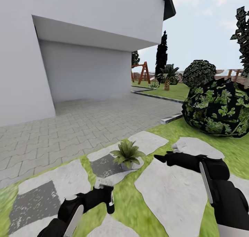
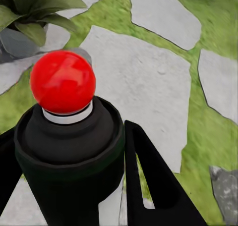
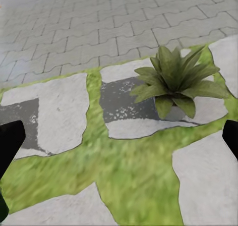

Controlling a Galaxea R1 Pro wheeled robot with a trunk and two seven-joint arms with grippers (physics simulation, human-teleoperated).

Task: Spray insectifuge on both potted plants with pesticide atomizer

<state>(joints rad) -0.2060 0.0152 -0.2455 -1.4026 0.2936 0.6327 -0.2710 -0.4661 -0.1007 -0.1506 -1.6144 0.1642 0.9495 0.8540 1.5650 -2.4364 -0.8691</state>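
Gripping round glossy-tipped pesticide atomizer [image 2: 64,137], leafy potted plant [image 1: 127,154]

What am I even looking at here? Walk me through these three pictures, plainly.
This is a simulated two-armed robot in a garden. The large picture is from a camera on its head, looking down over both black arms. The other two come from cameras by each gripper. The left gripper is shut on the pesticide atomizer, a dark bottle with a red tip. The right gripper is open and holds nothing. On a flat stepping stone ahead stands one potted plant, green leaves in a grey pot, with lawn around it. Behind are grey paving, a white house and a big bush.
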